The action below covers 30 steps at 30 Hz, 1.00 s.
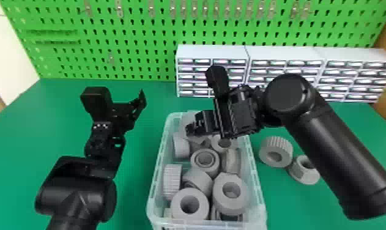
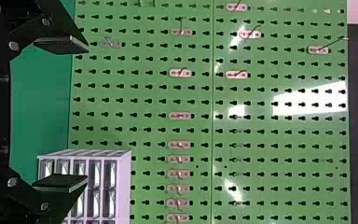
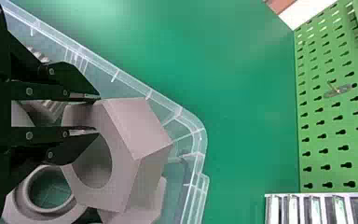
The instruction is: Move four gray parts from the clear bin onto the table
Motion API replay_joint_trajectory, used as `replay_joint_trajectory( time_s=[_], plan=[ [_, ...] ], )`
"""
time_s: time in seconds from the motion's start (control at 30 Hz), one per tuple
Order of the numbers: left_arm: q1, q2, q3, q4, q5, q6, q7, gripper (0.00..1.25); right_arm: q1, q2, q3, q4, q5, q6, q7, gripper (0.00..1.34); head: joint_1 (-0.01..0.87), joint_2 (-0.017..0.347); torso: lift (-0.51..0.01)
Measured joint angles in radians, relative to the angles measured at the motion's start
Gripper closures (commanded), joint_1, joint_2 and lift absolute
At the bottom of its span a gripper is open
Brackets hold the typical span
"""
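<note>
Right pincer: from where I'm standing, the right gripper (image 1: 189, 130) reaches in over the far end of the clear bin (image 1: 256, 176), its fingers closed on the wall of a hexagonal gray part (image 3: 142, 123). One finger sits in the part's round hole, the other against its outside.
Hexagonal part: it is at a far corner of the bin, tilted, with other gray pieces beside and under it.
Left pincer: the left gripper (image 1: 118, 91) is up over the table to the left of the bin, fingers spread wide with nothing between them.
Already on the table: two gray pieces to the right of the bin, a ribbed ring (image 1: 277, 145) and, just beside it, a flat-sided part (image 1: 303, 178) with a round hole, partly behind the right arm (image 1: 332, 146).
Rest of the bin: a good jumble of gray pieces, among them a thick ring (image 1: 177, 211) at the near end and a ribbed piece (image 1: 172, 180) along the left wall.
Backdrop: the green table (image 1: 27, 137) runs back to a green pegboard (image 1: 134, 55), with small drawer cabinets (image 1: 210, 52) standing in front of it, beyond the bin and over to the right.
</note>
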Motion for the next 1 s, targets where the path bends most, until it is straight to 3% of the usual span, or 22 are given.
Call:
replay_joint_trajectory(
  time_s=[0.47,1.0],
  plan=[
    [0.005,0.0,0.004,0.0,-0.003,0.0,0.0,0.28,-0.004,-0.007,-0.057,-0.061,0.002,0.055,-0.035,1.01,0.693,0.072,-0.052],
    [0.01,0.0,0.007,0.0,-0.003,0.0,0.0,0.28,0.003,-0.013,-0.163,-0.087,0.105,0.121,-0.075,1.01,0.693,0.072,-0.052]
  ],
)
